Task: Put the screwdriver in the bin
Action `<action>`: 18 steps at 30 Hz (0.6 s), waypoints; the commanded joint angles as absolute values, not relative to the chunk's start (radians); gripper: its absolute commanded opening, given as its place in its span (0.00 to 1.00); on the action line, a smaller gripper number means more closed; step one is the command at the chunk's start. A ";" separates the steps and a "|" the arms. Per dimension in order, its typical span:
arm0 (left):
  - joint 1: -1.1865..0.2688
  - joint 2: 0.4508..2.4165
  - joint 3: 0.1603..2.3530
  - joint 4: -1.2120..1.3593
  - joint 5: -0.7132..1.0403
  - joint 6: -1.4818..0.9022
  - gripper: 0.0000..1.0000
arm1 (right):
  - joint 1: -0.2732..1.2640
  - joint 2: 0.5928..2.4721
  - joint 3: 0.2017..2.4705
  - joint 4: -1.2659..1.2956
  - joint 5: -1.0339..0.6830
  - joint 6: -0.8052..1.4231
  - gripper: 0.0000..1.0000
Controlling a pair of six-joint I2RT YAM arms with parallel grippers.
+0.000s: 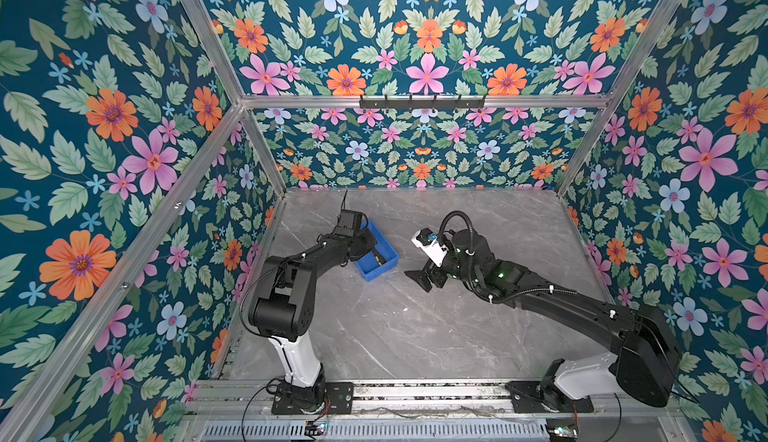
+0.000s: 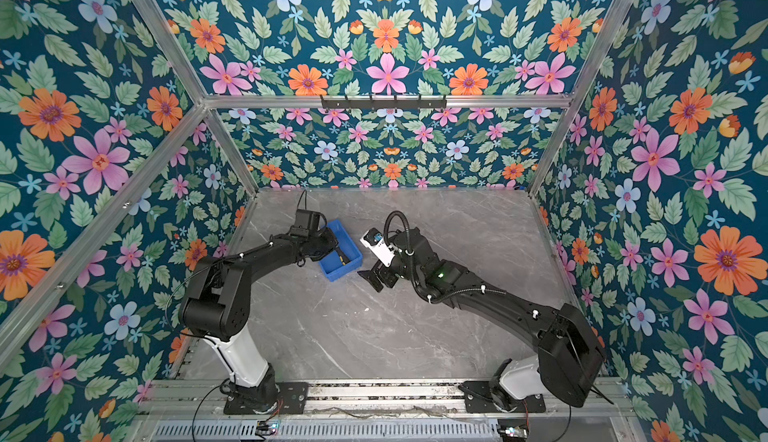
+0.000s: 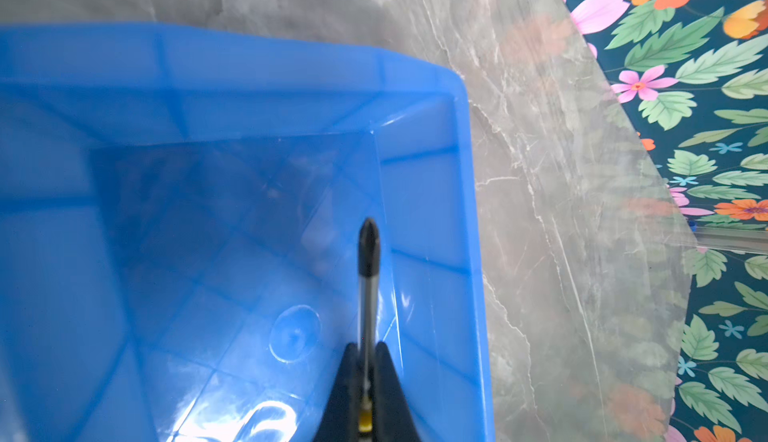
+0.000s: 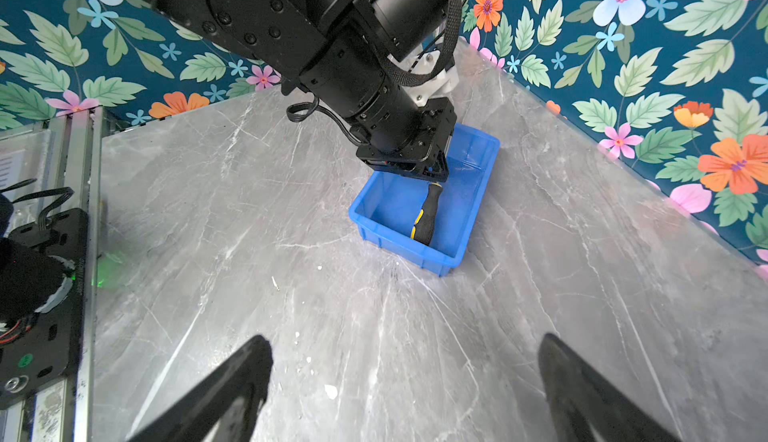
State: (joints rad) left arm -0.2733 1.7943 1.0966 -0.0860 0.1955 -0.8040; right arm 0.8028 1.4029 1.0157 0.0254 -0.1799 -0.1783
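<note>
The left pincer [image 3: 365, 346] is clenched on the thin shaft of the screwdriver [image 4: 426, 215], inside the bin [image 4: 399, 245]. The screwdriver points along the bin, handle end low. The right pincer [image 4: 404, 339] hangs wide open and empty nearby.

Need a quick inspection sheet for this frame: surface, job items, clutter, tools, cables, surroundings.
Surface: grey marbled tabletop, sound, with a few white specks.
Job's things: screwdriver slanted inside the blue bin, handle end low; the bin sits flat on the tabletop.
Clutter: nothing seen beyond the specks.
Grippers: left tool over the bin, closed on the screwdriver's shaft. Right tool wide open, empty, above bare tabletop short of the bin.
Cables: ribbed black hose arcs over the right arm. Braided black cable loops at the left wrist.
Surroundings: floral walls, aluminium frame, black hook rail.
</note>
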 commanded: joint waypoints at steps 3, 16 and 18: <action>-0.272 1.793 1.099 -0.070 0.198 -0.796 0.32 | 0.805 1.401 1.017 0.054 -0.189 -0.188 0.99; -0.283 1.646 1.061 -0.096 0.108 -0.725 0.81 | 0.804 1.359 0.971 0.120 -0.129 -0.146 0.99; -0.287 1.614 1.054 -0.109 0.084 -0.696 0.87 | 0.804 1.349 0.959 0.131 -0.117 -0.139 0.99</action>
State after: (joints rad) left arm -0.2821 1.6432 1.0588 -0.0902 0.1341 -0.7559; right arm 0.8028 1.3609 0.9668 0.0711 -0.1482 -0.1555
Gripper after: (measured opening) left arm 0.867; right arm 0.993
